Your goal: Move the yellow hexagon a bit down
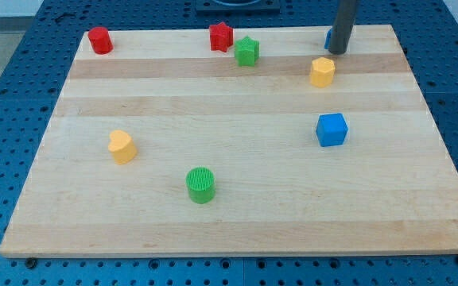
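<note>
The yellow hexagon (322, 71) stands near the view's top right of the wooden board (237, 230). My tip (338, 52) is at the end of the dark rod, just above and slightly right of the yellow hexagon, a small gap apart from it. A blue block (328, 37) is mostly hidden behind the rod, so its shape cannot be made out.
A blue cube (331, 129) lies below the yellow hexagon. A green star (246, 52) and a red star (221, 36) sit at the top centre. A red cylinder (99, 40) is at top left, a yellow heart (122, 147) at left, a green cylinder (201, 185) at bottom centre.
</note>
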Controlling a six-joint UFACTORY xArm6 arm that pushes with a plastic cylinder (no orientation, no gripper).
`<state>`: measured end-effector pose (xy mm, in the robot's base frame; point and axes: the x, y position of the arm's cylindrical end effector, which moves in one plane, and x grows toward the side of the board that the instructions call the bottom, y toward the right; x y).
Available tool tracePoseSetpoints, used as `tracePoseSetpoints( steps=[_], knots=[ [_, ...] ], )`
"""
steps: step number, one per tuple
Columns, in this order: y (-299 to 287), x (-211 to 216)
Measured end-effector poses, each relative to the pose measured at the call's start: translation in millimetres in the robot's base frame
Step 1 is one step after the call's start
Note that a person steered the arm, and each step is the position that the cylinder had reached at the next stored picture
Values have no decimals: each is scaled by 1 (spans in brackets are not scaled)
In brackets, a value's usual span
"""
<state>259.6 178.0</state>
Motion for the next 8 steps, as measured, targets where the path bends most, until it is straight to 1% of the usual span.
tracePoseSetpoints(
  steps=[1, 3, 4, 5, 7, 8],
  knots=[
    [0, 0],
    [-26, 43],
    [-26, 45],
    [-48, 56],
    [-75, 56],
    [-117, 53]
  ],
)
